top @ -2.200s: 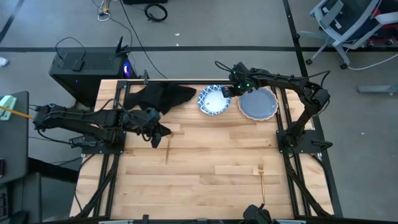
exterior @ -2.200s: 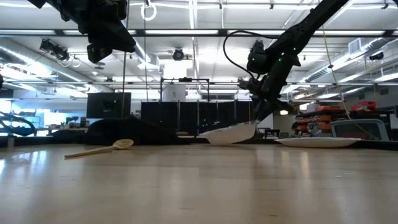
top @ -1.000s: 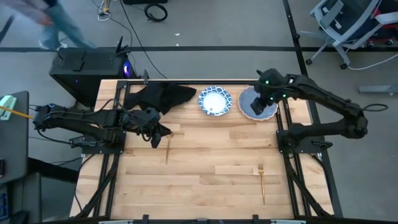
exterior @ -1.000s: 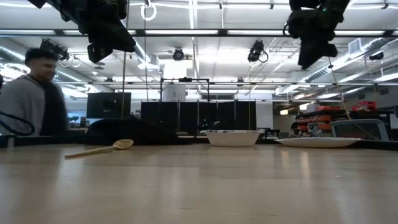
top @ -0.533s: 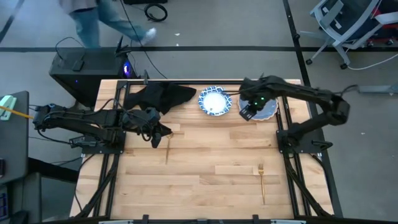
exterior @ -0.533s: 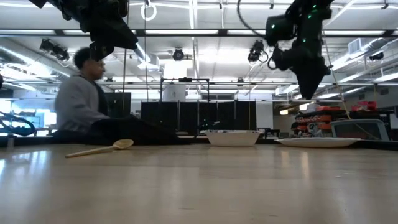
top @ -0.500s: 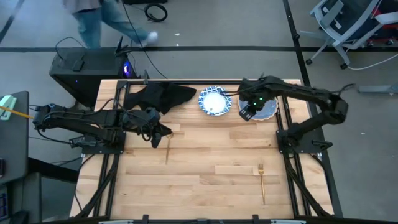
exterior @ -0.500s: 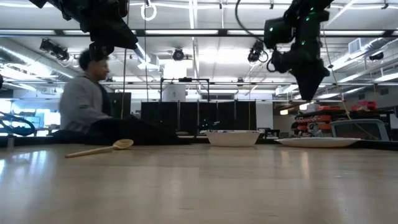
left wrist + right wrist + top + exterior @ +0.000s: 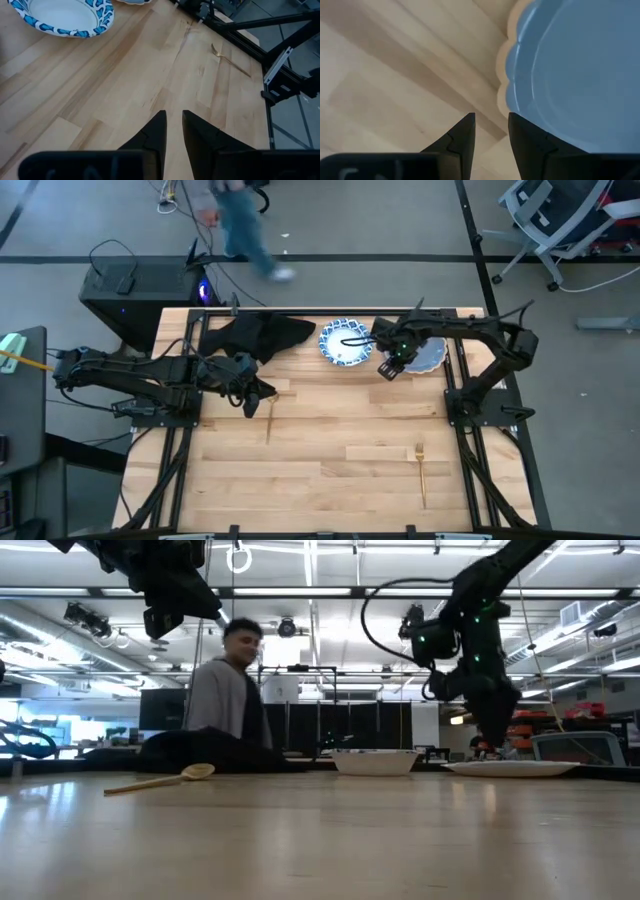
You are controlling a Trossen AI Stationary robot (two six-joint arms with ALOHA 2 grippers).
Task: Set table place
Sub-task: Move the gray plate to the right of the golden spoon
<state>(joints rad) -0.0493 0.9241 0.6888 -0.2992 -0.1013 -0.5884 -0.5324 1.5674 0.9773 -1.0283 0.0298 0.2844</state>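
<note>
The round blue-grey plate (image 9: 424, 350) lies at the table's far right, with the blue-and-white patterned dish (image 9: 345, 342) to its left. The black napkin (image 9: 255, 335) lies crumpled at the far left. The wooden spoon (image 9: 270, 416) lies near it and the gold fork (image 9: 421, 470) lies near right. My right gripper (image 9: 388, 368) points down just above the plate's left rim (image 9: 506, 95), slightly open and empty, its fingers on either side of the rim. My left gripper (image 9: 250, 395) hangs slightly open and empty above the spoon's left side.
Black metal rails (image 9: 455, 395) edge the table on both sides. A person (image 9: 225, 690) walks behind the far edge. The wood in the middle and near part of the table (image 9: 340, 450) holds only the spoon and fork.
My right gripper has gone from low between the dish and the plate toward the table's near edge and slightly right, and now hangs low at the plate's left rim. Plate and dish have stayed in place. A person has walked along behind the table.
</note>
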